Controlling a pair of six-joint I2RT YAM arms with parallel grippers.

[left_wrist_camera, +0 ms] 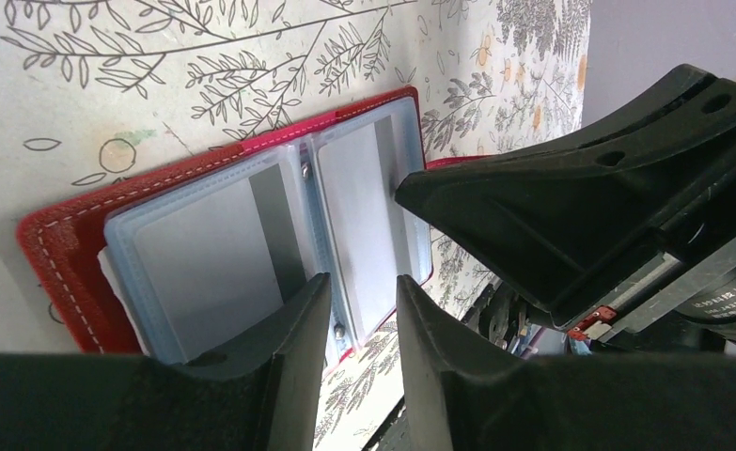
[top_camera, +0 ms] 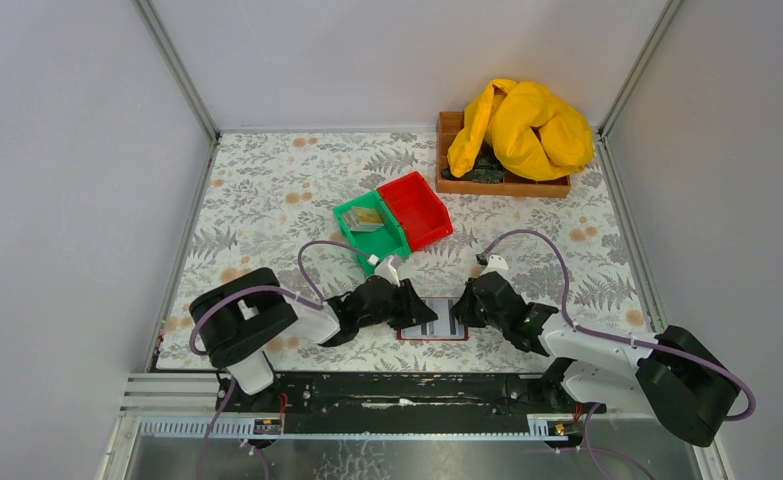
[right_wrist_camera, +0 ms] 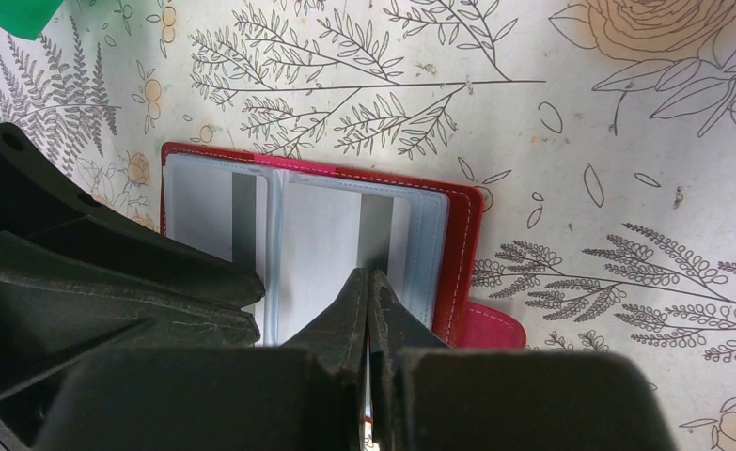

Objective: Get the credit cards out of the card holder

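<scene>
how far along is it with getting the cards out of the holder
Partway. Done: what look like cards lie in the green bin, and the card holder lies open on the table. In hand: the right fingers are shut at the near edge of one sleeved card; the left fingers stand apart over the spine. Left: at least two striped cards sit in the holder.

The top external camera looks down from above and behind the arm bases, taking in the whole floral-printed desk (top_camera: 267, 190). Each wrist camera hangs close over the desk, sighting past its own black claw: left claw (left_wrist_camera: 364, 287), right claw (right_wrist_camera: 368, 277). All three views share the open dark red card holder (top_camera: 445, 325).
</scene>
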